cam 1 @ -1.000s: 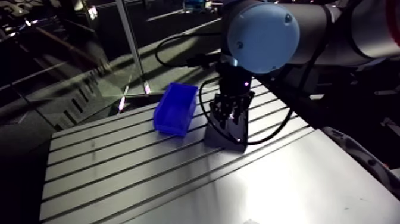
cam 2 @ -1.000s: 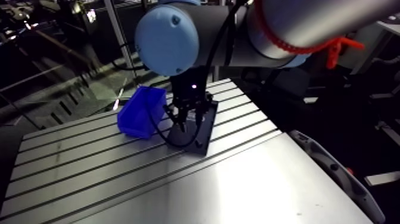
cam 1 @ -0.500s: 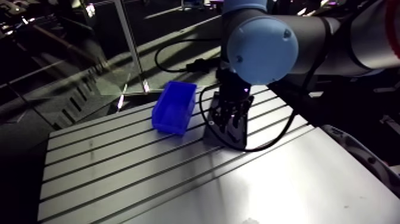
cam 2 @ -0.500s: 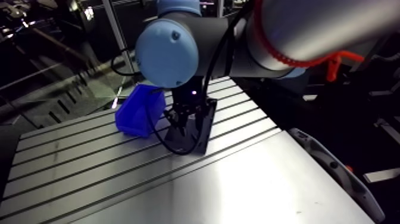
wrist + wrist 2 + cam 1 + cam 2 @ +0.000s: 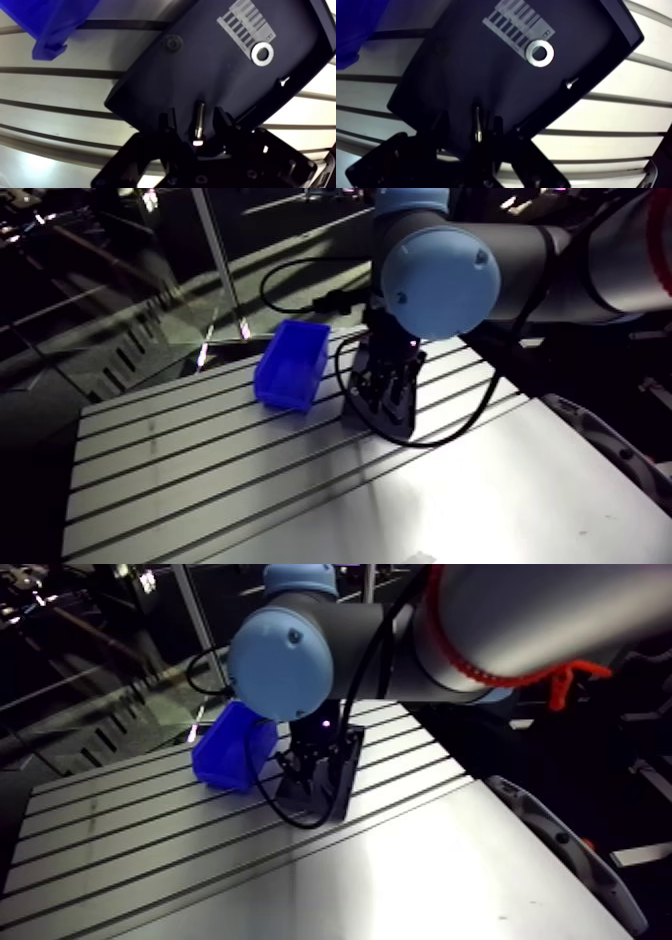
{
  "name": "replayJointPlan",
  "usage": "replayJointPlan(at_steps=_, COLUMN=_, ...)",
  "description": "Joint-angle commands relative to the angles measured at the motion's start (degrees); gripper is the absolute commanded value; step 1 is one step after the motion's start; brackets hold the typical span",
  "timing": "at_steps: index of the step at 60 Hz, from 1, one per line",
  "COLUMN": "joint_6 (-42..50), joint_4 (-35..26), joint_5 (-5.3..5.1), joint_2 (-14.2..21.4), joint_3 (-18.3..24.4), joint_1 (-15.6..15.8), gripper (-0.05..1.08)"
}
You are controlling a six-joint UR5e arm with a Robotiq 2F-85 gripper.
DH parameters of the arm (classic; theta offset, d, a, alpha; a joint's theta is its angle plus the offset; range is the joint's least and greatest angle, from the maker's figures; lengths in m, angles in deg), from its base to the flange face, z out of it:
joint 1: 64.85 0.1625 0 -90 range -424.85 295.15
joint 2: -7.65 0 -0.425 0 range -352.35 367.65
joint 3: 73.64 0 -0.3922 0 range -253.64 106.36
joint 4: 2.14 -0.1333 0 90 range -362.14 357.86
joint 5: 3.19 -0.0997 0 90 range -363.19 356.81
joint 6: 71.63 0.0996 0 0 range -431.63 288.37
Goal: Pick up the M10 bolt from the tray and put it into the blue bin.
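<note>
My fingers [image 5: 221, 120] are partly open and hold nothing; they straddle the M10 bolt [image 5: 199, 120], which lies in the tray [image 5: 210, 65], placed to pinch its shank; blue bin [image 5: 50, 20] is ahead, beside the tray.

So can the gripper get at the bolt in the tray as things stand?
Probably yes. The bolt lies bare on the tray between the open fingers of the gripper, nothing over it; the washer and small screw lie further ahead, out of the way.

I see a slotted aluminium table [image 5: 200, 478] with bright glare on its near end, and dim surroundings beyond it.
</note>
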Motion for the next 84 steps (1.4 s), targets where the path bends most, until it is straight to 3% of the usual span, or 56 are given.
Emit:
replayJointPlan(at_steps=1, joint_6=0.1, joint_4=0.1, joint_5=0.0, joint_2=-0.1, joint_3=0.0, joint_1=0.0, gripper=0.5)
replayJointPlan(at_steps=25, joint_6=0.1, joint_4=1.3, joint_5=0.16, joint_2=-0.2, joint_3=0.0, joint_1=0.0, gripper=0.56)
replayJointPlan(at_steps=33, joint_6=0.0, joint_4=2.4, joint_5=1.54, joint_2=-0.2, joint_3=0.0, joint_1=-0.3, gripper=0.58)
replayJointPlan(at_steps=52, joint_6=0.0, joint_4=2.4, joint_5=2.1, joint_2=-0.8, joint_3=0.0, joint_1=-0.9, gripper=0.58)
replayJointPlan(at_steps=84, joint_6=0.0, joint_4=2.1, joint_5=1.85, joint_2=-0.1, joint_3=-0.1, joint_1=-0.7, gripper=0.57)
